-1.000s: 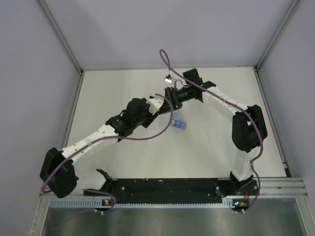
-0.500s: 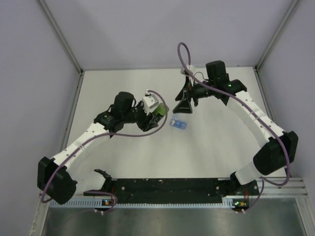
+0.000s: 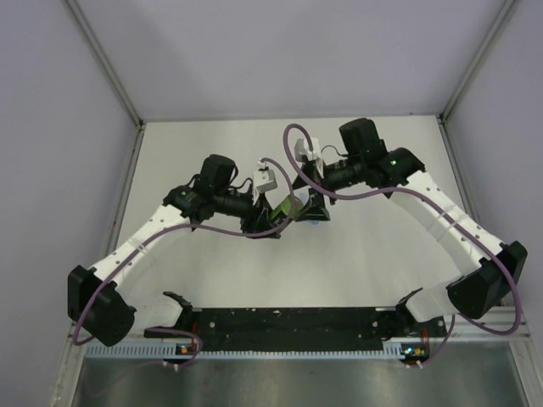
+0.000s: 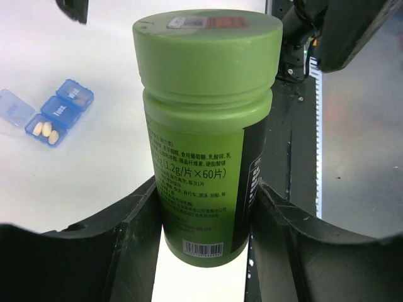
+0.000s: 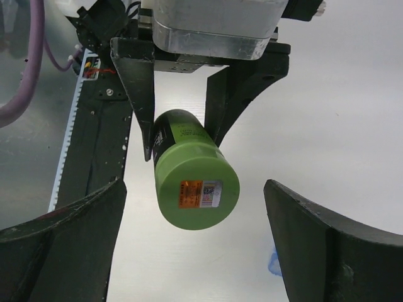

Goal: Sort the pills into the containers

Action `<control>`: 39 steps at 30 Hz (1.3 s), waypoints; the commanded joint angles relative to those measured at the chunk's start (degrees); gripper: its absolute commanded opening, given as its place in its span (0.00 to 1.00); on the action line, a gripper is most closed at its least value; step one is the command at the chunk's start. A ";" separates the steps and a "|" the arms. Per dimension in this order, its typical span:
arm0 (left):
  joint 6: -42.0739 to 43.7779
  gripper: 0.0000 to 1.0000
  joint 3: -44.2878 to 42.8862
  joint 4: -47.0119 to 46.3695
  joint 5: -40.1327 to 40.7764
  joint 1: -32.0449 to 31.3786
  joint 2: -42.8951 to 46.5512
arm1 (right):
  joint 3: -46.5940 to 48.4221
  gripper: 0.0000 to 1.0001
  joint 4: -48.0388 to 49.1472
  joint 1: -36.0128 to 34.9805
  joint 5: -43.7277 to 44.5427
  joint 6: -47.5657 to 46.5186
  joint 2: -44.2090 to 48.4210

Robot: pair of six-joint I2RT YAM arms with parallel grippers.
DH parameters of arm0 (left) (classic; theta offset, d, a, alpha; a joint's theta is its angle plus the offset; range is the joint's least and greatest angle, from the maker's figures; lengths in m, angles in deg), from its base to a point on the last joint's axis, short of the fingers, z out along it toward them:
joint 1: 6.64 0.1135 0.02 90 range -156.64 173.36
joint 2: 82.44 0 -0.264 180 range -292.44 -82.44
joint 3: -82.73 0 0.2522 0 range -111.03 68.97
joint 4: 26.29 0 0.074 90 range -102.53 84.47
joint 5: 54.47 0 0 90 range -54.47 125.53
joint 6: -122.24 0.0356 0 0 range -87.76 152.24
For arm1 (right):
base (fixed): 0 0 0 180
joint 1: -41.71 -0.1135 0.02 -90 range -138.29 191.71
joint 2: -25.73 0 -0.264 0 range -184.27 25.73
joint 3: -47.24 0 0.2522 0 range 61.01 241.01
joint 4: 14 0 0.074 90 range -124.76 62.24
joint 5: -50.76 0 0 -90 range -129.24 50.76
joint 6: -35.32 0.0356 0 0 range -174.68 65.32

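Green pill bottle [image 4: 208, 126] clamped in the left gripper [image 4: 204, 189], its cap [image 5: 198, 189] facing the right gripper [image 5: 194, 184], fingers spread apart, blue pill box [image 4: 50, 113] holding white pills [image 4: 45, 131], mid bench [image 3: 382, 263], away from every edge.

Bright, even light; wrist-view edges perhaps slightly blurred.
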 commanded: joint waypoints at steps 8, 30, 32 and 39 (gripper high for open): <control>1.96 0.00 -2.25 0.20 -4.70 -0.04 -0.04 | 2.55 0.67 -2.93 -2.02 -0.95 -4.66 -2.77; -1.81 0.00 2.84 -10.60 13.91 -0.39 2.59 | 0.79 0.07 3.12 -1.84 -3.95 12.64 -9.88; -2.34 0.00 4.25 -12.98 19.18 -1.18 3.65 | 1.05 0.04 4.89 -1.67 -3.68 15.72 -11.20; -3.05 0.00 7.15 -18.78 40.80 -3.47 5.06 | 3.42 0.00 8.49 1.41 -5.60 26.97 -19.36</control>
